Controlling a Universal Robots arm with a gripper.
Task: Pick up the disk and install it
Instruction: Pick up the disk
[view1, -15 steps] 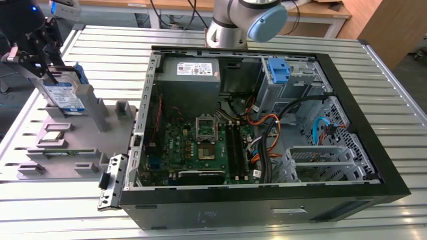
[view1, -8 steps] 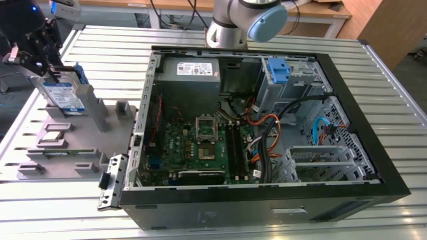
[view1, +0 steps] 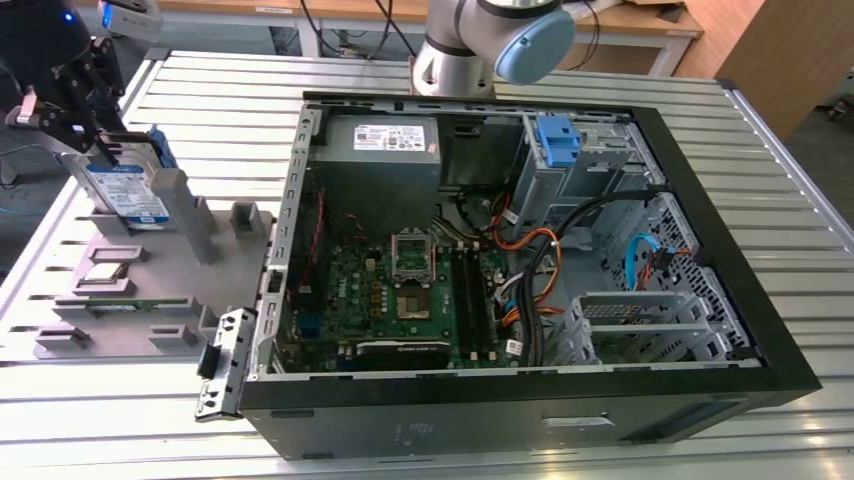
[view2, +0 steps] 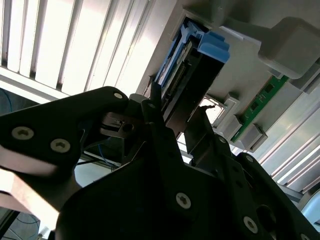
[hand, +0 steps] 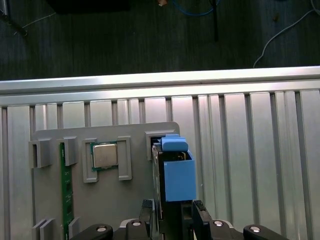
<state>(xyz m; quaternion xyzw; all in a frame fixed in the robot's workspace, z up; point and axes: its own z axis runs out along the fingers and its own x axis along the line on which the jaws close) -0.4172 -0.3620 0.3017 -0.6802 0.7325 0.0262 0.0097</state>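
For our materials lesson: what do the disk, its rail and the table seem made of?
The disk: probably metal, silver-grey casing with dull sheen. The rail: likely plastic, uniform matte blue, moulded shape. The table: seemingly aluminium, bright brushed slats reflecting light.

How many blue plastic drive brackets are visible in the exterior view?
2. One holds the disk, standing in the grey fixture at the exterior view's left, at the gripper. The other bracket sits in the drive cage inside the computer case. More may be hidden.
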